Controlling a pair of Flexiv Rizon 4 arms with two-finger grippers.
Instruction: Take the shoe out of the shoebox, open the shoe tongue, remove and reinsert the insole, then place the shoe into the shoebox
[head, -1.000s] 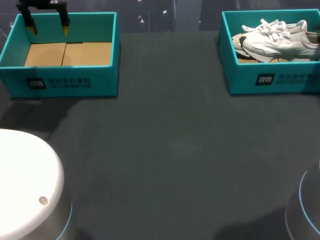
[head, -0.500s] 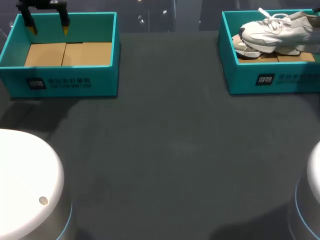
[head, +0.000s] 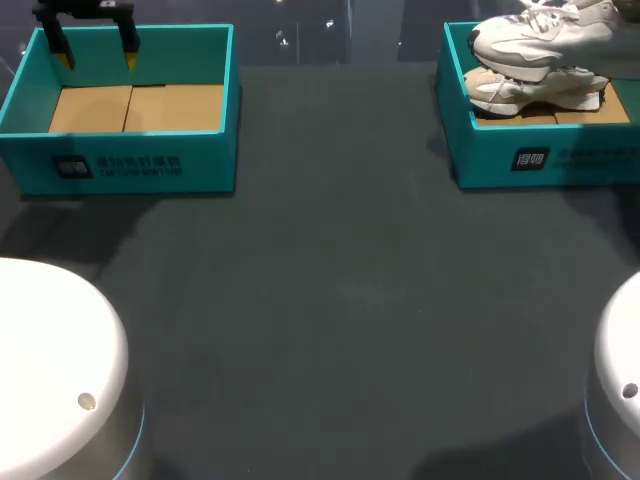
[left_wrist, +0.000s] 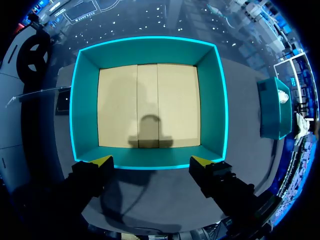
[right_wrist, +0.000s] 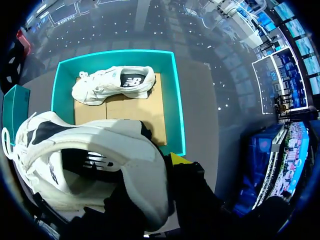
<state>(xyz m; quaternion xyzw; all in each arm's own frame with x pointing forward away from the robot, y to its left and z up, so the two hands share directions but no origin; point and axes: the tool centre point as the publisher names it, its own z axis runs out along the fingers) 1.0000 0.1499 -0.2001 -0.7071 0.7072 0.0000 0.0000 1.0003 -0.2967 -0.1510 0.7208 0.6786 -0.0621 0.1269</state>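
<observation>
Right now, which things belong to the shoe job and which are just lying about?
Job: held shoe, right box.
Lying about: other shoe in that box; empty left box, possibly used later.

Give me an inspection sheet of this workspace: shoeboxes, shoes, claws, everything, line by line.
Surface: dark table.
Job's things: left shoebox shows only its cardboard floor; right shoebox holds one white sneaker; second sneaker held above it.
Clutter: nothing seen.
Claws: left claw open, above the left shoebox's rim; right claw shut on the second sneaker's heel.
Cables: nothing seen.
Surroundings: a hall with display screens.
</observation>
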